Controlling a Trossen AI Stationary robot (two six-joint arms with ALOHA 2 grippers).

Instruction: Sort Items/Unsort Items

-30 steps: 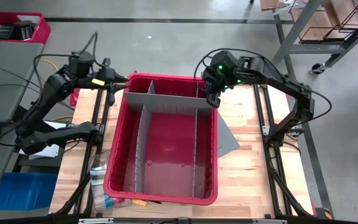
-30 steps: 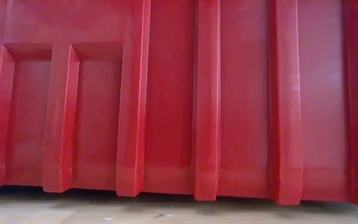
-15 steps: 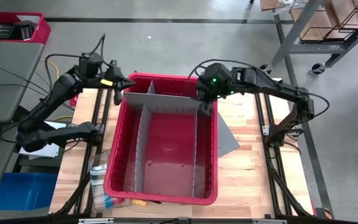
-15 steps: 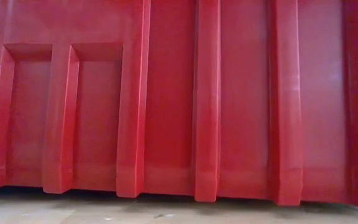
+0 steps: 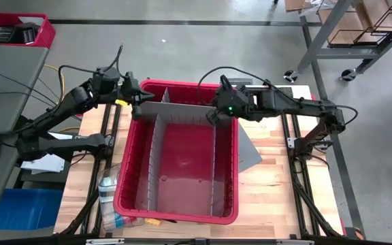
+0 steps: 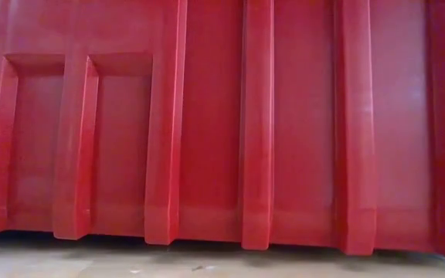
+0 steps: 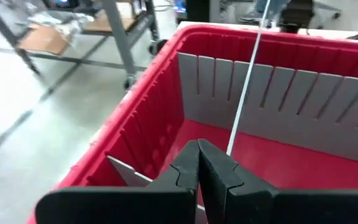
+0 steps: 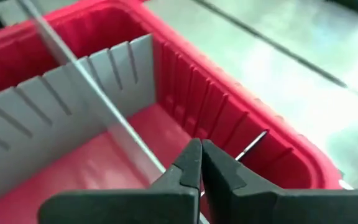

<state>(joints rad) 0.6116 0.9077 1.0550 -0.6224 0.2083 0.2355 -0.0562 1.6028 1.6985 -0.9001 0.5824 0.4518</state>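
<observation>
The big red bin (image 5: 231, 170) stands in the middle of the wooden table (image 5: 271, 197); its wall fills the low view (image 6: 207, 116). Grey dividers split it, with one cross divider (image 5: 182, 109) near its far end. No item shows inside. The items lie on the table off the bin's near left corner: a yellow piece (image 5: 154, 222), a blue one (image 5: 114, 219) and a clear bag (image 5: 109, 185). My left gripper (image 5: 140, 102) (image 7: 197, 146) is shut over the bin's far left corner. My right gripper (image 5: 211, 117) (image 8: 201, 144) is shut over the cross divider's right part. My left gripper slants down over the cross divider's left end; the divider's thin top edge (image 7: 247, 81) runs up to its fingers, which hide the rest, so I cannot tell whether it touches. My right gripper slants down likewise; the edge (image 8: 73, 62) vanishes under its fingers, and touch cannot be told.
Two long grey dividers (image 5: 154, 163) (image 5: 215, 163) run from the cross divider toward the bin's near wall. A grey sheet (image 5: 250, 153) lies on the table beside the bin's right wall. Bare wood shows to the right of the bin.
My left gripper has moved right and down, from outside the bin to its far left corner. My right gripper has barely moved, staying over the cross divider's right part, but its wrist has rolled. The bin has not moved.
</observation>
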